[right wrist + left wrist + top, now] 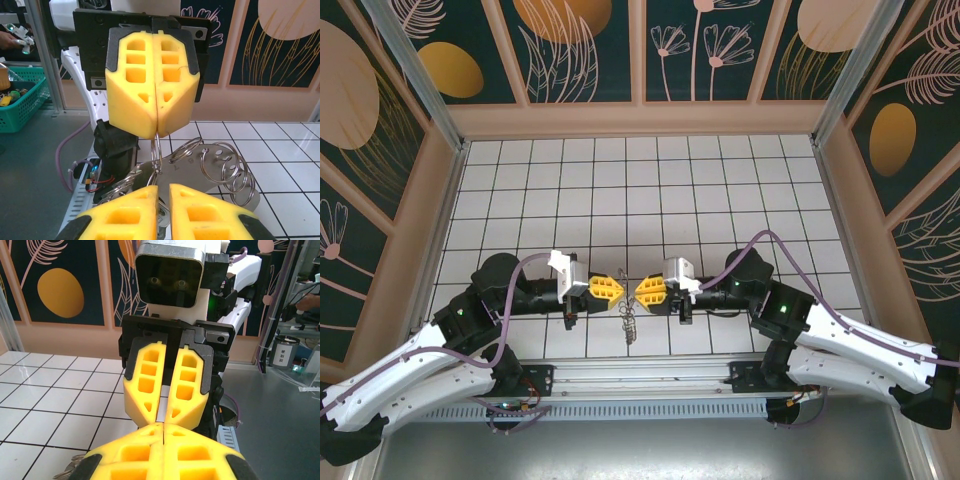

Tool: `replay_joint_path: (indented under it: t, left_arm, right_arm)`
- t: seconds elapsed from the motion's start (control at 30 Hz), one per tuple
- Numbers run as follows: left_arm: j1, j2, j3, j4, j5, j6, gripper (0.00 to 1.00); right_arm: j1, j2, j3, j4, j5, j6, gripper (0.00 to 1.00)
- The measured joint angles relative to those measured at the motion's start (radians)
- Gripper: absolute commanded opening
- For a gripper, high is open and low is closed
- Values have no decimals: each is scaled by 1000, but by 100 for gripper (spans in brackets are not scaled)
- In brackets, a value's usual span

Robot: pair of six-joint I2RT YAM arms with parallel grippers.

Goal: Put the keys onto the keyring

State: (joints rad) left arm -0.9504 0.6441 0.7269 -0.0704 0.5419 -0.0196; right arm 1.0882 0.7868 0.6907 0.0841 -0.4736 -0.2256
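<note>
My two yellow-fingered grippers meet tip to tip above the near tiles. The left gripper (617, 290) (157, 134) is shut on the keyring (156, 150), a silvery split ring hanging from its fingertips. Threaded on that ring is the keys bunch (628, 320), whose flat silvery plate (200, 172) has numbered holes and carries several more split rings (245, 190). The right gripper (638, 291) (162, 187) has its jaws nearly together, and nothing sits in the narrow gap. In the left wrist view only the background shows between the right fingers.
The white tiled floor (640, 190) stretches behind the grippers to the patterned walls. The metal front rail (640, 375) runs just below the hanging bunch. A green basket (20, 110) stands off the table to the left of the right wrist view.
</note>
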Motion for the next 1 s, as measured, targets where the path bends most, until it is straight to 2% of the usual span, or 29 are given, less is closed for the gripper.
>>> replay_joint_path:
  t: [1.0]
  left_arm:
    - [0,8,0,0,0,0,0]
  right_arm:
    - [0,45,-6,69,-28,5,19]
